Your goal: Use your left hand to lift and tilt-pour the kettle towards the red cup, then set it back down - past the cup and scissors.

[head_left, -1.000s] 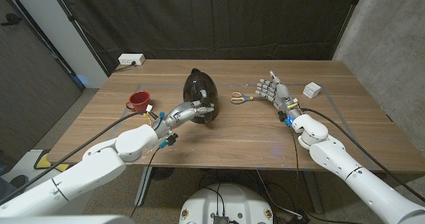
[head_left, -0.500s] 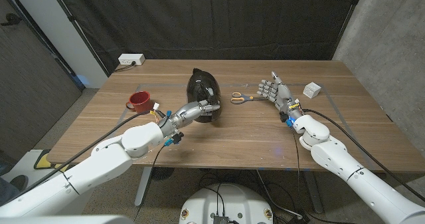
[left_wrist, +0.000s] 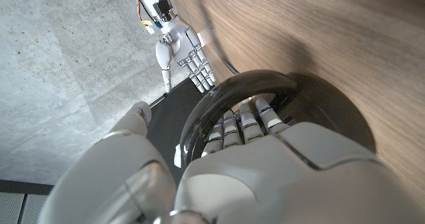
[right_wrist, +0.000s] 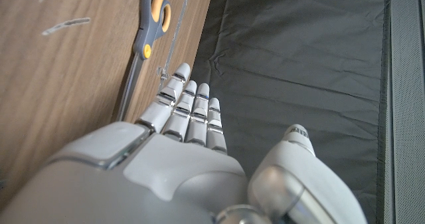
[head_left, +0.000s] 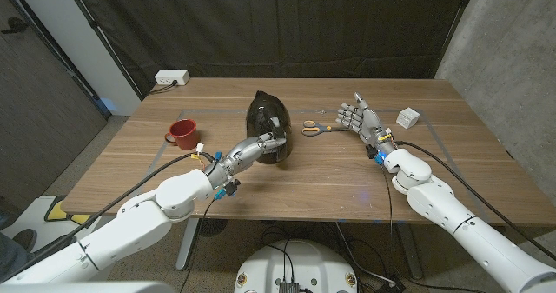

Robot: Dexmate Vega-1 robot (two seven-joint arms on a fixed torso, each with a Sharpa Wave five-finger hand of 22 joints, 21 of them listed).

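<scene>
The black kettle (head_left: 268, 119) stands at the table's middle, its handle (left_wrist: 229, 88) facing me. My left hand (head_left: 259, 145) is at that handle. Its fingers (left_wrist: 247, 121) reach through the handle's loop while the thumb (left_wrist: 136, 114) stays outside, apart from it. The kettle's base is on the wood. A red cup (head_left: 182, 133) stands to the kettle's left. Orange-handled scissors (head_left: 318, 127) (right_wrist: 150, 24) lie to its right. Beyond the scissors my right hand (head_left: 357, 117) (right_wrist: 179, 137) stands upright and open, holding nothing; it also appears across the table (left_wrist: 182, 48).
A small white cube (head_left: 409, 116) sits at the right of the wooden table (head_left: 304, 184). A white power strip (head_left: 171, 78) lies at the back left corner. A dark curtain hangs behind the table.
My left hand has pushed further forward into the kettle's handle, and the kettle has shifted slightly to the right. The right hand, cup and scissors have not moved.
</scene>
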